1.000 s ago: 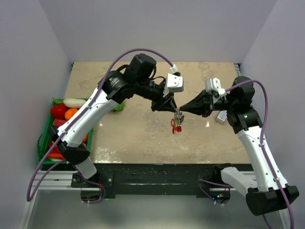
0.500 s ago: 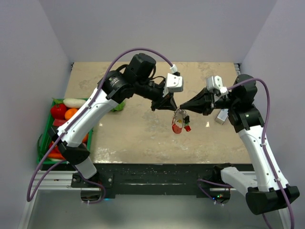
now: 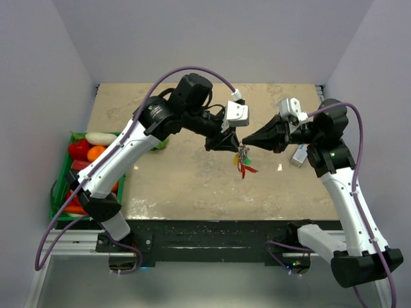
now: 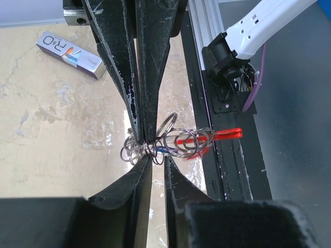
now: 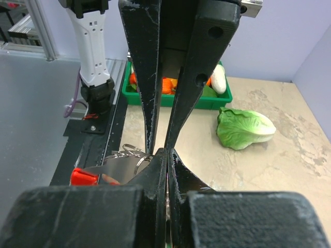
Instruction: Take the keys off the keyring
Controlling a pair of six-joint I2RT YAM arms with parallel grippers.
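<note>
The keyring is a cluster of thin silvery rings hanging in the air between both grippers. From it hang the keys: a red-headed one sticks out sideways, and a blue bit shows among the rings. In the right wrist view a flat silver blade with a red head hangs left of the fingers. My right gripper is shut on the keyring. My left gripper meets it tip to tip, jaws a narrow gap apart, with its fingertips against the rings.
A small white-and-blue box lies on the table beside the right arm. A lettuce leaf lies near the green crate of vegetables at the left edge. The black front rail runs below the keys.
The right gripper has hardly moved. The keys have swung, and the red one now points to the right.
</note>
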